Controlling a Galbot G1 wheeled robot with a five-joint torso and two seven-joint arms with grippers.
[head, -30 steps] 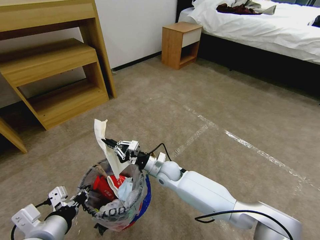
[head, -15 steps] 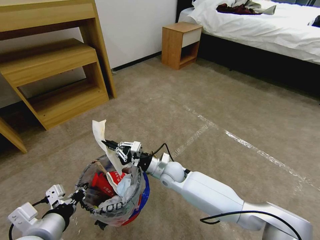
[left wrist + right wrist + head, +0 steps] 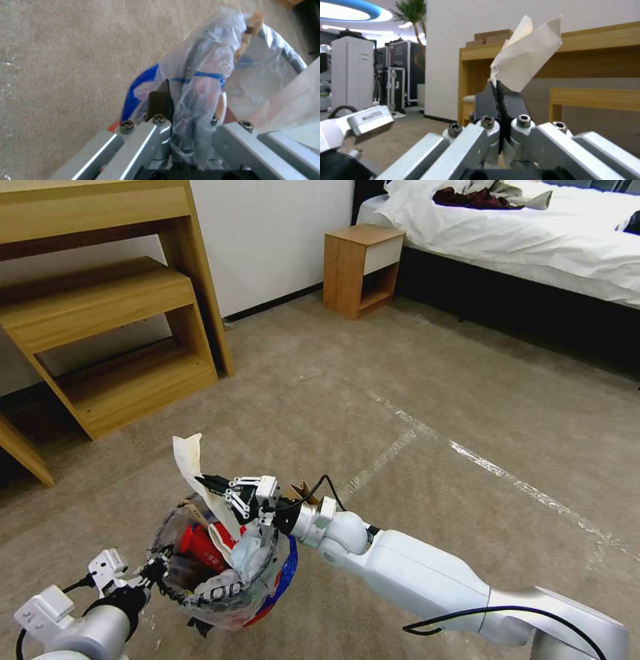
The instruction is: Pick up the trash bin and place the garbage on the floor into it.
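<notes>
Head view: the trash bin [image 3: 220,570], a small wire mesh basket with a black wire rim and a clear printed liner, hangs above the floor [image 3: 413,400] at the lower left of the picture. The left gripper [image 3: 155,569] is pinched tight on the near left side of its rim and carries it clear of the beige carpet. Red wrappers and pale crumpled paper already lie inside the bin. The right gripper [image 3: 204,481] reaches in from the right arm, just above the far edge of the rim, its black fingers pressed together on a strip of crumpled white paper [image 3: 189,457]. The strip's upper end stands above the fingers; its lower end hangs down into the bin's mouth. Shiny tape lines [image 3: 427,430] cross the carpet farther right. A wooden desk [image 3: 100,307], a small nightstand [image 3: 360,270] and a bed [image 3: 533,240] stand behind.

Left wrist view: the left gripper [image 3: 171,100] has its fingers clamped onto the wire rim wrapped in the liner [image 3: 203,75], blue handle bands showing, with carpet beyond.

Right wrist view: the right gripper [image 3: 500,96] has its two black pads squeezed together with the folded paper [image 3: 526,60] sticking out past the tips, against the desk and a white wall.
</notes>
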